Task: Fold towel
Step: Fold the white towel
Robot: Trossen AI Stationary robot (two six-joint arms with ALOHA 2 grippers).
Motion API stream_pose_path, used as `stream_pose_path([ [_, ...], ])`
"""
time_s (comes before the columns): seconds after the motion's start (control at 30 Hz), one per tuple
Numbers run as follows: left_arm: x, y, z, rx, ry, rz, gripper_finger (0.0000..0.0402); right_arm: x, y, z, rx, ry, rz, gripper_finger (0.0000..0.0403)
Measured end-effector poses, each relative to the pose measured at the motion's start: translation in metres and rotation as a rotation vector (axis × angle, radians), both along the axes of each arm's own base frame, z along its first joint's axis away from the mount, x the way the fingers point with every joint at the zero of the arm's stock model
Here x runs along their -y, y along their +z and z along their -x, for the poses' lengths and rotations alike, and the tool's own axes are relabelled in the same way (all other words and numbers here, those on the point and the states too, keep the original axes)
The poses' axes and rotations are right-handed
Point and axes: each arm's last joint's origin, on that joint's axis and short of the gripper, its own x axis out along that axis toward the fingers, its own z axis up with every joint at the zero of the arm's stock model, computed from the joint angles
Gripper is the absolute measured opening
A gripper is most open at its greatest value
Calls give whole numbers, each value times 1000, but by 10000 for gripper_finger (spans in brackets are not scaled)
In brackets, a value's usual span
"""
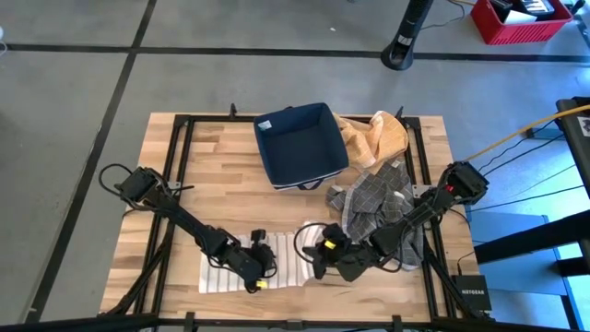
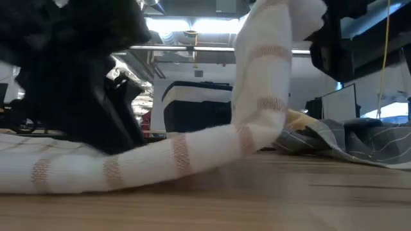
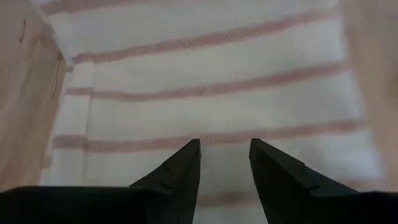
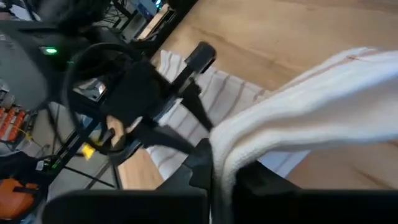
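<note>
At the table's near edge, my right gripper point(image 1: 318, 255) is clamped on one end of the white striped towel point(image 1: 226, 273), the cloth pinched between my fingers point(image 4: 202, 163) and lifted off the wood. In the low view that end rises in a thick roll while the rest trails flat across the table point(image 1: 184, 194).

Just beside it, my left gripper point(image 1: 261, 266) rests over the flat part of the towel, jaws parted with nothing between them, pressing or hovering close; I cannot tell whether the tips touch the fabric. Its wrist view shows only stripes beneath my fingertips point(image 3: 186, 163).

The step in hand, as I judge it, is the first fold: one end is raised, and the other waits flat on the wood. The next move calls for carrying the lifted end across over the left side, low and level, so the edges meet. My left gripper lies in that path, so it would need to clear out or hold the cloth down at the crease.

Farther back, close by the work, a heap of grey checked cloth point(image 1: 373, 198) lies beside my right arm, then an orange cloth point(image 1: 373, 136), and a dark blue bin point(image 1: 300, 145) at the table's far side.
</note>
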Motion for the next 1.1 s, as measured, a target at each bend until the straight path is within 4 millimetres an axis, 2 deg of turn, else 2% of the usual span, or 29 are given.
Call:
stream_pose_path([
  [0.17, 1, 37, 3, -92, 8, -8, 131, -1, 0, 1, -9, 22, 35, 17],
  [0.27, 1, 46, 17, -171, 64, 4, 131, -1, -1, 1, -13, 24, 41, 13],
  [0.37, 1, 39, 31, -261, 129, -1, 131, -1, -1, 1, -14, 28, 49, 14],
  [0.5, 1, 11, 44, -285, 121, -18, 131, -1, 0, 1, -11, 30, 45, 18],
  [0.67, 1, -3, 34, -183, 118, 37, 131, 2, 6, -9, 67, 31, 9, 19],
  [0.9, -7, -3, 17, -99, 132, 83, 131, 10, -3, -32, 132, 72, -40, 20],
  [1.1, -19, -3, 9, -86, 185, 82, 131, 4, -9, -56, 139, 99, -29, 20],
])
